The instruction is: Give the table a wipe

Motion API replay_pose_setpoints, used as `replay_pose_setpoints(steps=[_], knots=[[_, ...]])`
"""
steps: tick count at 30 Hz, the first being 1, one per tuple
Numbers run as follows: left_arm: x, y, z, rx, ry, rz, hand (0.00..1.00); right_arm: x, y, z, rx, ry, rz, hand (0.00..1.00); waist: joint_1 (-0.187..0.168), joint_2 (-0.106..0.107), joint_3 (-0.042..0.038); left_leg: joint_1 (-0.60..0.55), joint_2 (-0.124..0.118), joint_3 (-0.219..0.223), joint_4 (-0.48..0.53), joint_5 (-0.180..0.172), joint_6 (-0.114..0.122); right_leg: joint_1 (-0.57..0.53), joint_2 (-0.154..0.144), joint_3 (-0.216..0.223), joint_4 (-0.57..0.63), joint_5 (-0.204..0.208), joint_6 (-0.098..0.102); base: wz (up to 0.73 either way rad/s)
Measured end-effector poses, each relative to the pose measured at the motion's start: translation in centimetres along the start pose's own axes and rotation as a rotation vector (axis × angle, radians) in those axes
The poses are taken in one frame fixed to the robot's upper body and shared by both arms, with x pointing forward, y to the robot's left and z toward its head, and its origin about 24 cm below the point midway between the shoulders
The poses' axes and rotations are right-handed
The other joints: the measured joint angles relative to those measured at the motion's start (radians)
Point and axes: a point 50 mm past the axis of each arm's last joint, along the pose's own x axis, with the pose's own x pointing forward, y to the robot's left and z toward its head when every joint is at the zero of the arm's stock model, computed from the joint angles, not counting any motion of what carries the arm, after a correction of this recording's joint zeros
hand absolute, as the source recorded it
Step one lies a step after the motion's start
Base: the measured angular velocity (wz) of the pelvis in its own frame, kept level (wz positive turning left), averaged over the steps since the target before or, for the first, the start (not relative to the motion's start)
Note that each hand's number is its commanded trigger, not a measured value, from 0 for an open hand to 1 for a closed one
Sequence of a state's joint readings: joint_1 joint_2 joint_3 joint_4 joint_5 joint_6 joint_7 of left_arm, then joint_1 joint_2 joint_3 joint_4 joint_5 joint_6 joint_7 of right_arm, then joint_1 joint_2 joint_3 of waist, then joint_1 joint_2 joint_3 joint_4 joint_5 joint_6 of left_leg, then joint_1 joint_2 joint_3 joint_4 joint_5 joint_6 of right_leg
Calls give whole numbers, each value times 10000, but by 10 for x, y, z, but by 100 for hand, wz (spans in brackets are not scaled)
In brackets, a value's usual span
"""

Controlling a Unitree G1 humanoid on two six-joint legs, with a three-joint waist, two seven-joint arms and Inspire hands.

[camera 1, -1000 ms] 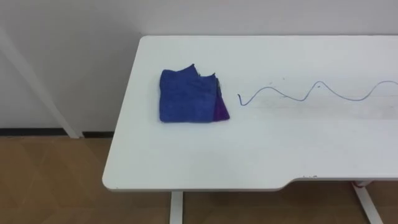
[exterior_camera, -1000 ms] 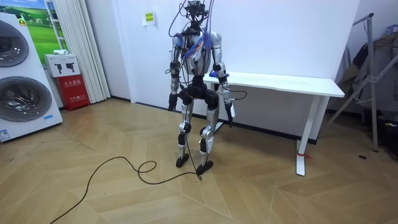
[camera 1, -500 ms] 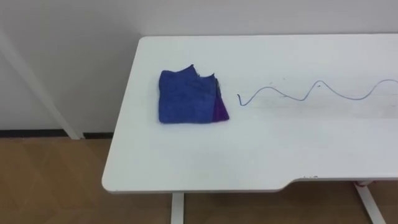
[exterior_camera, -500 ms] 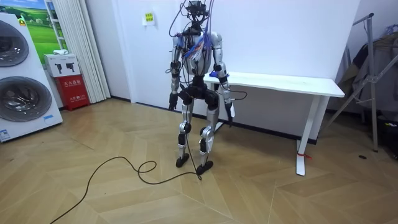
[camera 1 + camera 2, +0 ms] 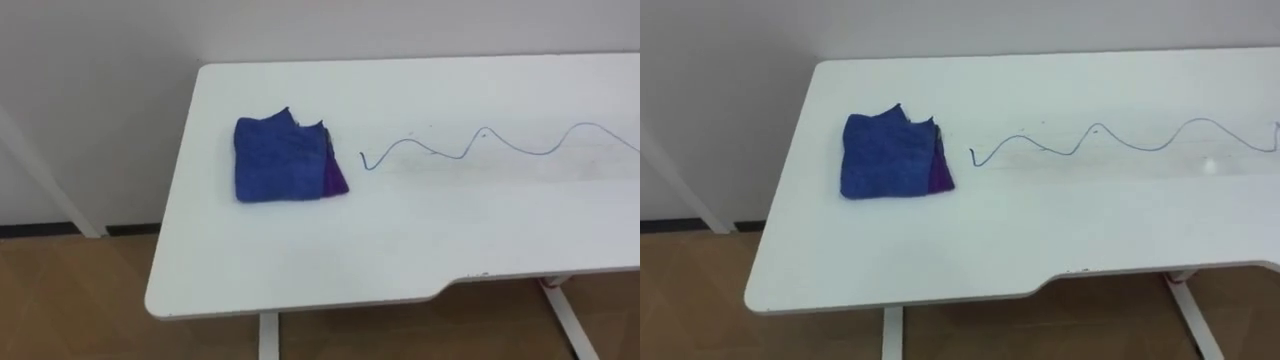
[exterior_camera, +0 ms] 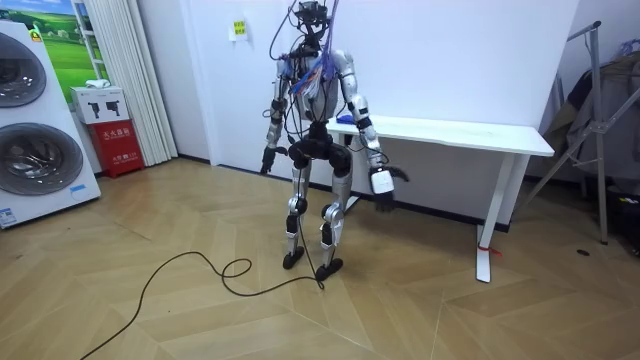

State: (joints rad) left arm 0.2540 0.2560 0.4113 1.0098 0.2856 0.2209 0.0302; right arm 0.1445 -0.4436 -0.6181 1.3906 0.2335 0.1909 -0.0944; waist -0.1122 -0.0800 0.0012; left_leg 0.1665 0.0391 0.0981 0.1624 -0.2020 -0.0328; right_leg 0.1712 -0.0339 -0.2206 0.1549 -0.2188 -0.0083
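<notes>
A folded blue cloth (image 5: 283,161) with a purple layer at its right edge lies near the left end of the white table (image 5: 400,250). Just right of it a wavy blue pen line (image 5: 480,145) runs along the tabletop towards the right. In the room view I stand upright at the table's (image 6: 470,133) left end, facing it. My right hand (image 6: 383,183) is lifted out from my side below the table edge, and my left hand (image 6: 267,160) hangs by my hip. Neither hand touches the cloth.
The table's front edge steps back in a notch (image 5: 450,285) at the right. Washing machines (image 6: 30,130) and a red box (image 6: 115,135) stand at the room view's left, a metal rack (image 6: 600,120) at its right. Wooden floor lies all around.
My right arm has swung out and up from beside my leg. The eye view has shifted, so the cloth and line sit further left; nothing on the table moved.
</notes>
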Motion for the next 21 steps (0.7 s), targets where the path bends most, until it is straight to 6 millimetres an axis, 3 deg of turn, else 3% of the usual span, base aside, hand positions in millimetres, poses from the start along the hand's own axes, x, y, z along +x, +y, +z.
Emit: replay_pose_setpoints(steps=[2, 4, 6, 7, 8, 10, 11, 12, 13, 14, 16, 19, 21], knots=[[1, 7, 10, -99, -269, 146, 0, -4, -5, 29, 153, -805, -458, 0, 11, -166, -9, -74, 19, 91, 22, 1, 1, -149, 8, 68, 57, -3, -5, -10], [1, 7, 23, -89, -669, 144, 0, -16, 0, 78, 255, -2455, -726, 0, 13, -314, 15, -189, 25, 98, 19, 1, 1, -371, 63, 168, 170, 2, -9, -11], [1, 3, 29, 66, -895, 44, 0, -30, 7, 115, 231, -3834, -884, 0, -1, -430, -11, -211, 5, 121, 16, 1, 1, -437, 53, 183, 239, 13, -5, -9], [0, 1, 35, 174, -1139, -9, 0, -45, 16, 141, 142, -4982, -962, 0, 57, -390, -22, -240, 4, 172, 12, 1, 1, -532, 51, 231, 332, 16, -3, -14], [0, 0, 36, 246, -1197, -37, 0, -54, 22, 154, 41, -5611, -984, 0, 66, -406, -21, -249, 6, 216, 13, 1, 1, -569, 54, 258, 333, 38, -1, -17], [-1, -5, 42, 639, -1441, -175, 0, -97, 39, 199, -311, -8282, -1034, 0, 67, -365, -52, -361, 13, 323, 14, 1, 2, -732, 55, 261, 350, 78, 10, -3], [-1, -6, 43, 721, -1503, -210, 0, -108, 43, 208, -381, -8907, -1031, 0, 82, -359, -49, -378, 13, 323, 14, 1, 2, -755, 52, 263, 358, 83, 13, 0], [-1, -8, 45, 797, -1589, -248, 0, -132, 51, 223, -725, -10186, -1078, 0, 119, -322, -54, -407, 15, 328, 14, 1, 2, -792, 50, 258, 356, 90, 9, 0], [-1, -8, 46, 819, -1629, -262, 0, -155, 59, 235, -1110, -11372, -1160, 0, 111, -299, -59, -437, 17, 328, 13, 1, 2, -821, 48, 237, 356, 92, 7, 0], [-1, -9, 47, 878, -1663, -281, 0, -166, 63, 239, -1276, -11895, -1222, 0, 133, -285, -53, -449, 18, 324, 12, 1, 2, -824, 48, 225, 357, 93, 5, 0], [-3, -15, 51, 1098, -1843, -418, 0, -205, 73, 248, -1651, -13762, -1292, 0, 368, -163, -64, -460, 17, 324, 2, 1, 2, -787, 46, 248, 357, 96, 3, 0], [-4, -22, 55, 1428, -2022, -597, 0, -239, 98, 252, -2419, -15307, -1250, 0, 577, -43, -43, -433, 14, 285, -31, 4, 5, -722, 45, 167, 338, 95, 3, 7], [-7, -26, 62, 1471, -2313, -675, 0, -249, 111, 252, -2849, -15700, -1116, 0, 805, -40, -45, -460, 21, 285, -31, 4, 5, -743, 44, 148, 332, 95, 3, 0]])
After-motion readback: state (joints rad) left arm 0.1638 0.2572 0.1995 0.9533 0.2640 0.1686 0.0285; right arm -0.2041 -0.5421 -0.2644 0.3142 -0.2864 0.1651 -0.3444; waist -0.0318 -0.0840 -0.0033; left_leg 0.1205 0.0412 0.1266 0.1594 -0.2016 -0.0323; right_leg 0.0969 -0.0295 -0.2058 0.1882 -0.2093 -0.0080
